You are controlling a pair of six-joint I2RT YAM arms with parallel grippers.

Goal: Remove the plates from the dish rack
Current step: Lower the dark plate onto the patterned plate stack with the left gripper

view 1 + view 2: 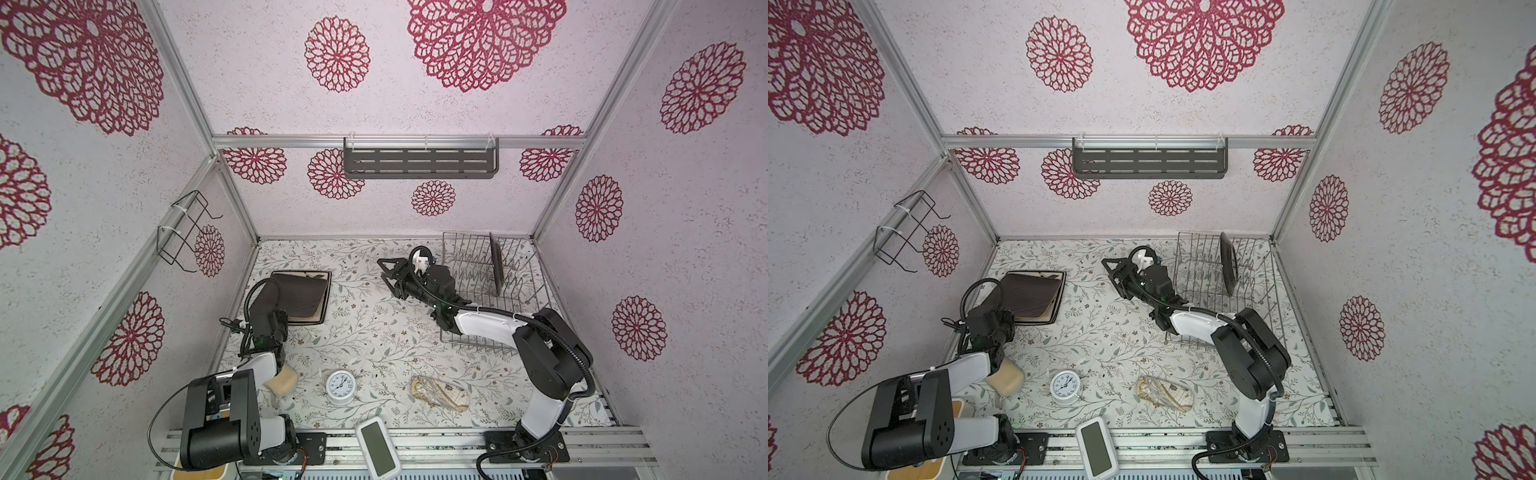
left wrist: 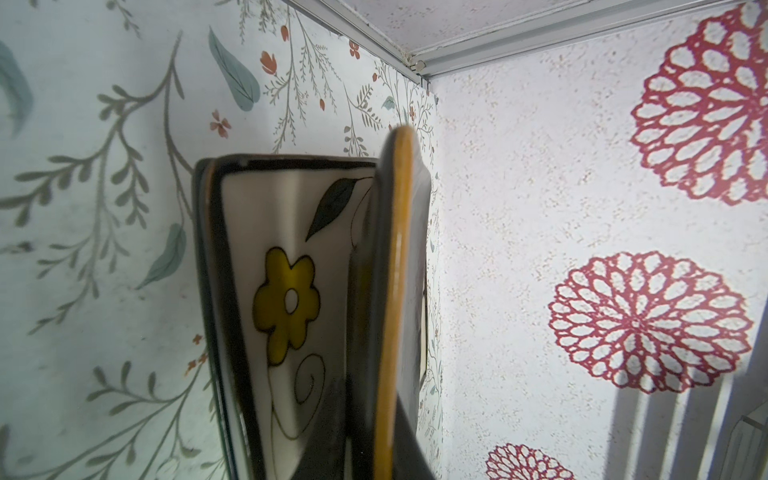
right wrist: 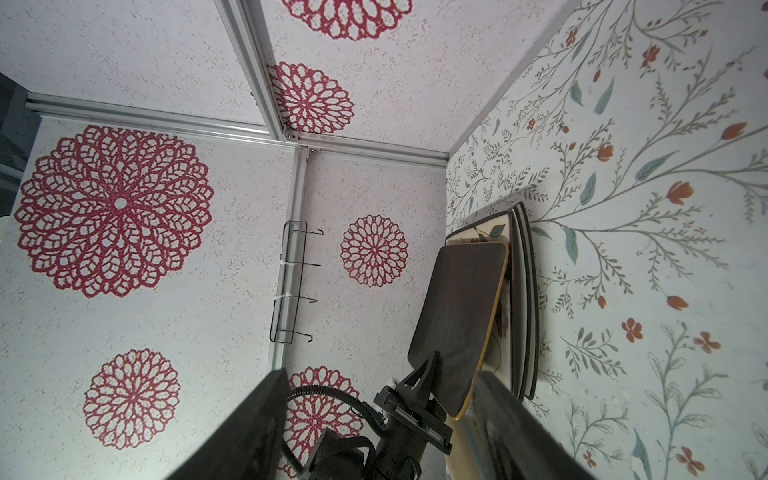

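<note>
My left gripper point(image 1: 282, 291) point(image 3: 432, 368) is shut on the near edge of a dark brown square plate point(image 1: 305, 297) point(image 1: 1027, 297) point(image 3: 457, 311). The plate hangs tilted over a stack of plates point(image 1: 326, 291) point(image 3: 524, 291) at the table's back left. The left wrist view shows its orange rim point(image 2: 395, 291) edge-on, right of the flower-painted plate point(image 2: 286, 291). One dark plate point(image 1: 496, 266) point(image 1: 1228, 262) stands upright in the silver dish rack point(image 1: 469, 257) point(image 1: 1196, 266) at the back right. My right gripper point(image 1: 384, 272) point(image 1: 1108, 274) point(image 3: 382, 436) is open and empty, left of the rack, pointing at the stack.
A small white clock point(image 1: 340, 384), a clear bag point(image 1: 440, 392) and a beige object point(image 1: 284, 380) lie near the front. A white device point(image 1: 378, 446) rests on the front rail. A black wire holder point(image 1: 183, 232) hangs on the left wall. On the back wall is a grey shelf point(image 1: 419, 162).
</note>
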